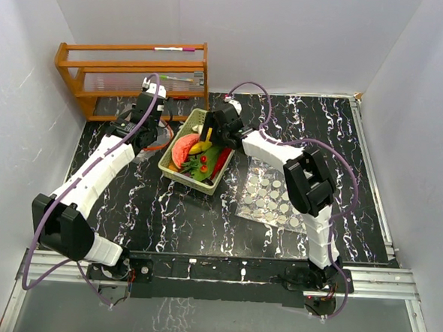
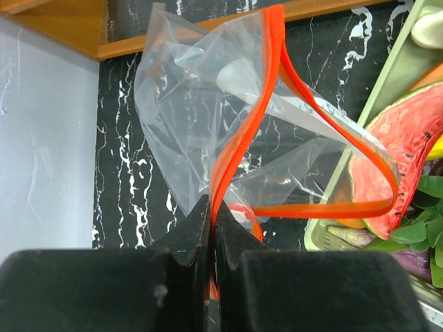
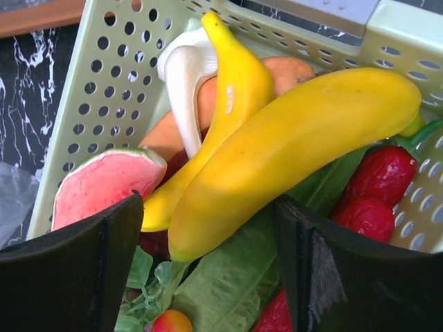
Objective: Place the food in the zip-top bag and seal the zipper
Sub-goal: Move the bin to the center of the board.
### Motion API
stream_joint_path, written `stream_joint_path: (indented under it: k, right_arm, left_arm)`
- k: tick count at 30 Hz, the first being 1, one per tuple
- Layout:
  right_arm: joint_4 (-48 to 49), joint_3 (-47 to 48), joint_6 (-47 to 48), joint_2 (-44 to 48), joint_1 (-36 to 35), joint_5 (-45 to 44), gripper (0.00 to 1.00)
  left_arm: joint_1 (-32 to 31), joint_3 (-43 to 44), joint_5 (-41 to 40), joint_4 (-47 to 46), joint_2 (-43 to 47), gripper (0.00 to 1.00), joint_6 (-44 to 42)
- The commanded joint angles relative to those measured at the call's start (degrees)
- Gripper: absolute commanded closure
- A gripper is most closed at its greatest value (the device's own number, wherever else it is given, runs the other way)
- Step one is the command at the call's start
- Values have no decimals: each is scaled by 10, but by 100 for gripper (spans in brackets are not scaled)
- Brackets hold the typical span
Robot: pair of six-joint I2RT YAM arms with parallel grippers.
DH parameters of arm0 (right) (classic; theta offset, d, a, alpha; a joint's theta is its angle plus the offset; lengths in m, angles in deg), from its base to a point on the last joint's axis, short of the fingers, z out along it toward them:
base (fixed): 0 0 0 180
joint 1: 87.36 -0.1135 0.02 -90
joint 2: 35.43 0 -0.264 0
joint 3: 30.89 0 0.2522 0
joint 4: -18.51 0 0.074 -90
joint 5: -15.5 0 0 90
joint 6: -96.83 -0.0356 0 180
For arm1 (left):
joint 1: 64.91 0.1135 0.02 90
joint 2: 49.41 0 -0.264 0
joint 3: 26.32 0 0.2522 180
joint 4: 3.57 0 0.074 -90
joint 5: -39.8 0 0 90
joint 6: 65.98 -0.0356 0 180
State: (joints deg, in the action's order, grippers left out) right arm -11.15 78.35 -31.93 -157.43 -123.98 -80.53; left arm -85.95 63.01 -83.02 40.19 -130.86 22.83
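evidently, we judge nothing bagged yet: left gripper [image 2: 211, 207] pinched tight on the zip-top bag [image 2: 180, 90] rim, right gripper [image 3: 208, 204] spread wide astride the banana [image 3: 291, 145] in its basket [image 3: 104, 69]; sealing outstanding.

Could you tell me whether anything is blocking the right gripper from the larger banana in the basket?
Nothing visible does: the larger banana lies uppermost in the basket, and the open right gripper straddles it.
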Motion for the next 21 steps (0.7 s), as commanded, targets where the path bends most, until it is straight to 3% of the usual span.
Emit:
stream_joint_path:
  k: [1, 4, 8, 12, 15, 21]
  right_arm:
    - [41, -1, -12, 10, 3, -37, 31]
    - [39, -26, 6, 27, 4, -61, 48]
    - [38, -68, 52, 51, 5, -100, 61]
    - [25, -101, 108, 72, 14, -126, 84]
    - [35, -138, 163, 110, 17, -133, 86]
    - [53, -177, 267, 189, 19, -46, 88]
  left_arm:
    - [4, -8, 8, 2, 28, 100, 7]
    - [4, -10, 12, 0, 28, 100, 8]
    - [4, -10, 37, -2, 28, 100, 20]
    - [4, -10, 78, 0, 28, 100, 42]
    - [4, -11, 114, 3, 28, 100, 58]
    - [4, -4, 137, 0, 25, 100, 67]
